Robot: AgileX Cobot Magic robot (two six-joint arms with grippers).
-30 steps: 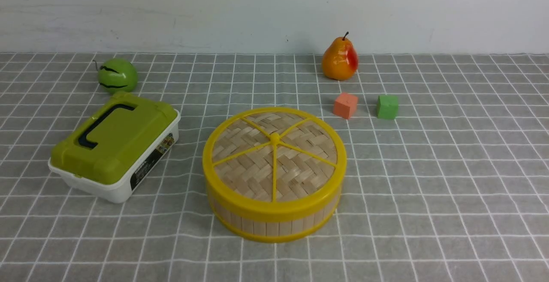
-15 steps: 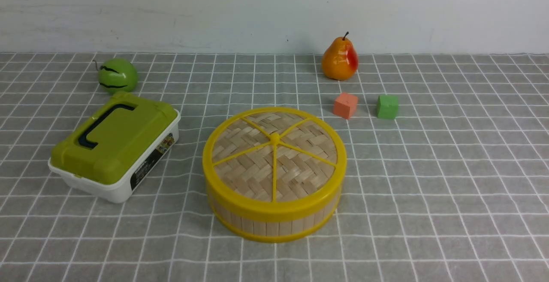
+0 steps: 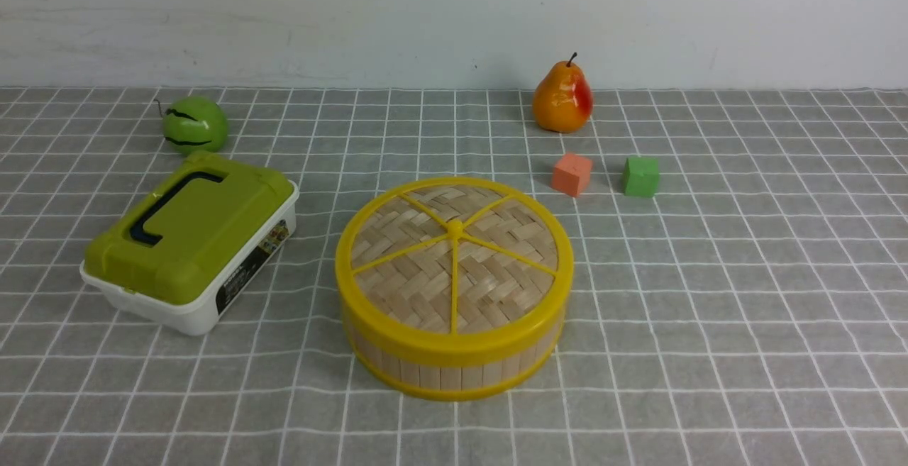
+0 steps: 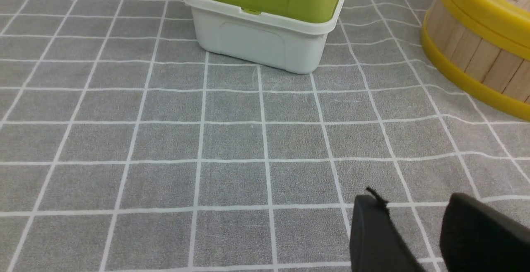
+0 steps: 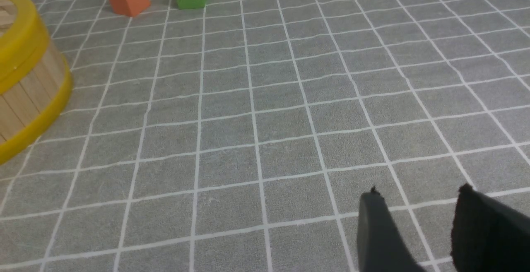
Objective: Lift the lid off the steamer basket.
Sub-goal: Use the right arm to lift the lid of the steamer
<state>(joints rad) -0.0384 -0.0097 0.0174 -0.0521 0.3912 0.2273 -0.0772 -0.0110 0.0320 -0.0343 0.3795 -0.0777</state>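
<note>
The steamer basket [image 3: 454,370] stands in the middle of the table, a round bamboo drum with yellow rings. The woven lid [image 3: 454,267] with its yellow rim, spokes and centre knob sits closed on top. Neither arm shows in the front view. In the left wrist view my left gripper [image 4: 414,201] is open and empty above the cloth, with the basket [image 4: 480,56] well ahead of it to one side. In the right wrist view my right gripper [image 5: 418,193] is open and empty over bare cloth, the basket [image 5: 25,90] far off at the frame's edge.
A white box with an olive-green lid [image 3: 188,239] lies left of the basket. A green round fruit [image 3: 194,124] sits behind it. A pear [image 3: 562,97], an orange cube [image 3: 572,174] and a green cube [image 3: 640,176] stand at the back right. The wall runs along the back.
</note>
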